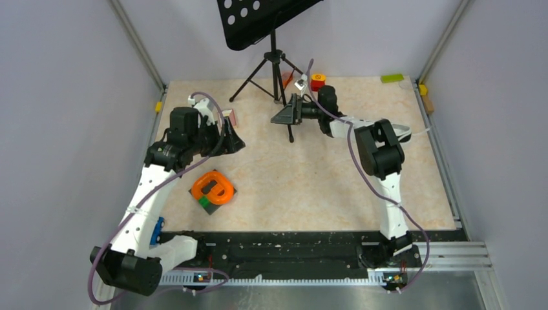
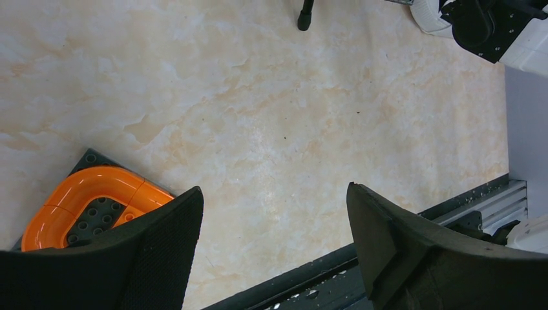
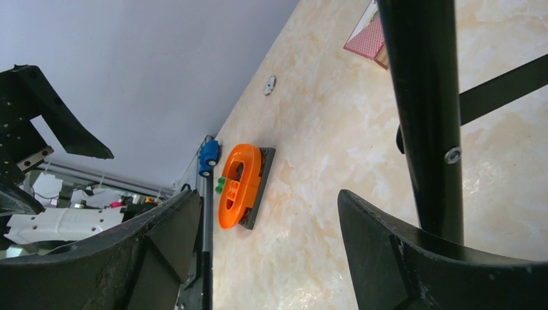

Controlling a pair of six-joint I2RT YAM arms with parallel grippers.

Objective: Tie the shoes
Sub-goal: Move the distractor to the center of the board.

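Observation:
The shoe is almost wholly hidden behind my right arm's elbow. Only a white bit of it (image 1: 402,131) and a thin white lace (image 1: 423,133) trailing to the right show in the top view. A rounded white edge (image 2: 428,15) at the top of the left wrist view may be its toe. My left gripper (image 1: 236,139) (image 2: 274,191) hovers open over bare table at the left, nothing between its fingers. My right gripper (image 1: 285,113) (image 3: 268,195) is open too, pointing left beside a leg of the music stand (image 3: 426,116), far from the shoe.
A black music stand on a tripod (image 1: 274,64) stands at the back middle. An orange track loop on a dark plate (image 1: 213,188) lies front left. A red and yellow block (image 1: 317,81), a green block (image 1: 391,78) and a pink card (image 1: 231,117) lie farther back.

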